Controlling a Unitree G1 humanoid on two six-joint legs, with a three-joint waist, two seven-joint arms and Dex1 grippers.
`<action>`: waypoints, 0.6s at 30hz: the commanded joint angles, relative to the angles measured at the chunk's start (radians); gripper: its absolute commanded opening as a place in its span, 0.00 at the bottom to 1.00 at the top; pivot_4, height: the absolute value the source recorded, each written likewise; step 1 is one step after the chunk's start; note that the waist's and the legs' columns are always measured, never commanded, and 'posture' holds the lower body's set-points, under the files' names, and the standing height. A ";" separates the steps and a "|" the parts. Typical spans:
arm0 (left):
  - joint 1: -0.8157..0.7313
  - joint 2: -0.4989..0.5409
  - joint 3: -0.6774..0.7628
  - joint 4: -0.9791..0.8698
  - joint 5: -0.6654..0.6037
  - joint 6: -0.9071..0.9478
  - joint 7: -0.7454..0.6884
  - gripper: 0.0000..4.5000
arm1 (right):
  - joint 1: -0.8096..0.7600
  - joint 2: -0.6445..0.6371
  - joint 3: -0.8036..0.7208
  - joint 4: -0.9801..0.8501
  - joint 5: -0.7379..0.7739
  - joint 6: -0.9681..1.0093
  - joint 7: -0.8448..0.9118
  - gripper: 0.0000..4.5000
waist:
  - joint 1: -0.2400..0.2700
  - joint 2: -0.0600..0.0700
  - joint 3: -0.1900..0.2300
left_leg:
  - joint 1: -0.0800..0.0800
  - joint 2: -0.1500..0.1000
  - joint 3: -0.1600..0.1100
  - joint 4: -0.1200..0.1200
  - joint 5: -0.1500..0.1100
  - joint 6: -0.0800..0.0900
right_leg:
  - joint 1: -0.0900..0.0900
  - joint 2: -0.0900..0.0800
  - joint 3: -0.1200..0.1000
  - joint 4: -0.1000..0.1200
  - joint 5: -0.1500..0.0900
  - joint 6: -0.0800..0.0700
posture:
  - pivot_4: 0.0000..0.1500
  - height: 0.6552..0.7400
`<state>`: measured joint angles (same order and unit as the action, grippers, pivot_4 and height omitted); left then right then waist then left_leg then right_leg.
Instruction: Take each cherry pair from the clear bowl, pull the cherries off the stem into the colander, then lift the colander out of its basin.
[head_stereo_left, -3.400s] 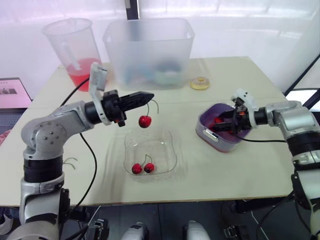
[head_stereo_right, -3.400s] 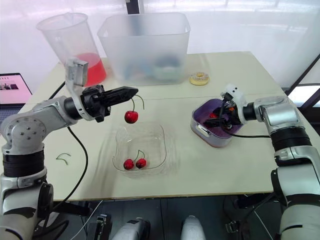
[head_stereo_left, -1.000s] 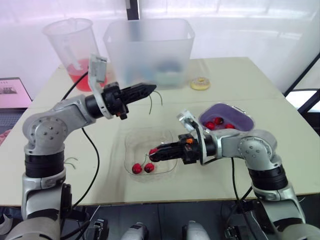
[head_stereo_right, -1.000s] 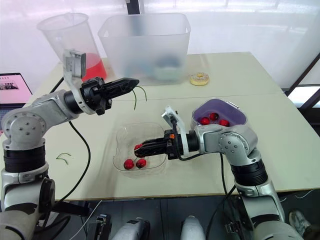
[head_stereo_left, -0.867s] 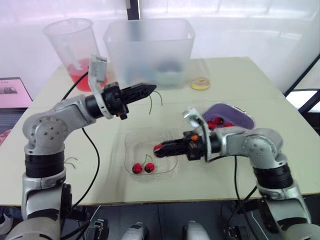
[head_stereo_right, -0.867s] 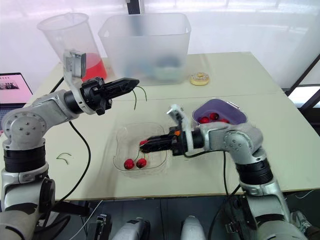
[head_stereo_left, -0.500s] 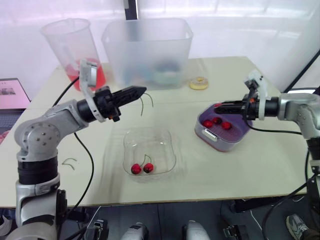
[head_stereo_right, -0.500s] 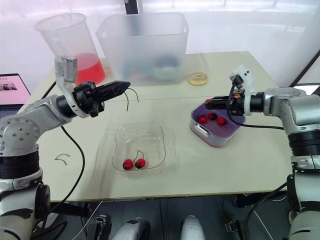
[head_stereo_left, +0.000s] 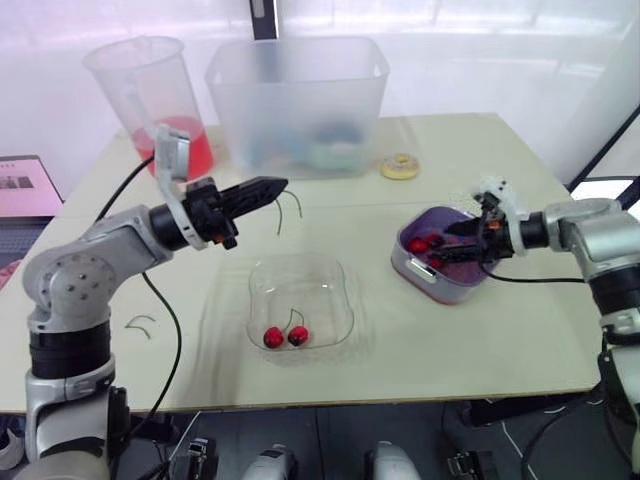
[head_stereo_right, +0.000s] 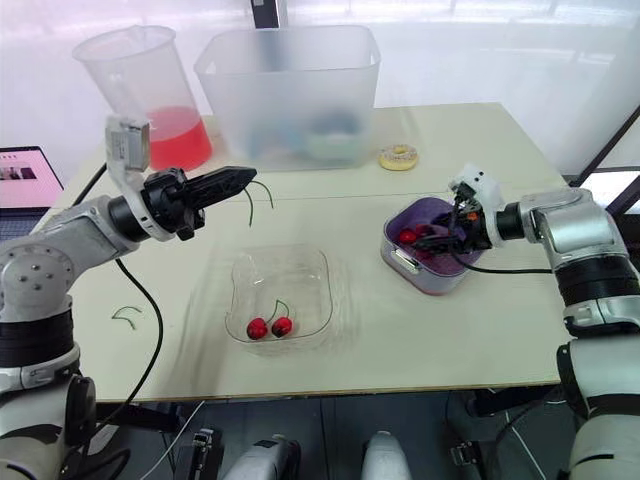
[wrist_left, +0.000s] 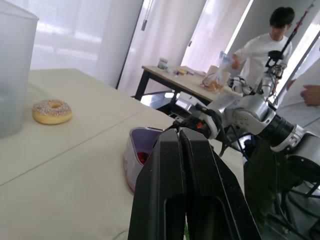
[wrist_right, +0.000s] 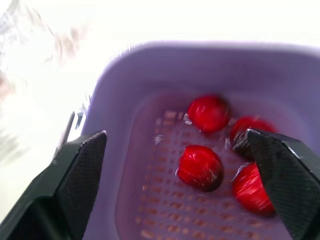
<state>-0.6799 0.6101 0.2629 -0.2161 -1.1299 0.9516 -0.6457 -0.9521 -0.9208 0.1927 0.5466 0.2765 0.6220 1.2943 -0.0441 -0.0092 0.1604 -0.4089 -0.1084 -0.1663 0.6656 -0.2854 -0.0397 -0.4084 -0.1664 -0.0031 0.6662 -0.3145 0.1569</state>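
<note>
Right gripper (wrist_right: 175, 136): now lower, inside colander (wrist_right: 120, 150), fingers spread, empty
Left gripper (head_stereo_right: 245, 176): clamped on bare stem (head_stereo_right: 248, 206), 10 o'clock from clear bowl (head_stereo_right: 292, 274)
Cherries (wrist_right: 200, 167): seemingly six

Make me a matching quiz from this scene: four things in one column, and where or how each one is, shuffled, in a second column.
1. left pincer
2. right pincer
3. cherry pair
4. donut

A. in the bowl
B. by the tub
C. shut on a stem
D. open at the colander

Pairs: 1-C, 2-D, 3-A, 4-B.
</note>
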 joint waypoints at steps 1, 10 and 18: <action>0.009 0.027 0.046 -0.034 -0.020 -0.005 0.011 0.00 | -0.068 -0.012 -0.076 -0.025 0.037 -0.010 0.061 0.99 | 0.000 0.000 0.000 | 0.000 0.000 0.000 0.000 0.000 0.000 | 0.000 0.000 0.000 0.000 0.000 0.000 | 1.00 1.00; 0.274 0.279 0.222 -0.004 -0.026 0.128 0.016 0.00 | -0.143 0.089 -0.245 -0.408 0.399 0.281 0.140 0.99 | -0.024 0.001 0.000 | 0.000 0.003 -0.001 -0.002 0.000 0.000 | -0.002 0.002 0.000 0.000 0.000 0.000 | 1.00 1.00; 0.593 0.273 0.372 0.156 0.040 0.097 -0.057 0.00 | -0.093 0.210 -0.143 -0.637 0.374 0.217 0.040 0.99 | -0.002 0.002 0.000 | 0.000 0.000 -0.001 -0.002 0.000 0.000 | -0.001 0.000 0.001 0.000 0.000 0.000 | 1.00 1.00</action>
<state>-0.0942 0.8934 0.5840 -0.0839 -1.0983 1.0751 -0.6849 -1.0352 -0.7117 0.0580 -0.0383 0.6481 0.8630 1.3465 -0.0461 -0.0076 0.1606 -0.4085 -0.1080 -0.1675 0.6636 -0.2854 -0.0398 -0.4098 -0.1663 -0.0023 0.6665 -0.3145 0.1567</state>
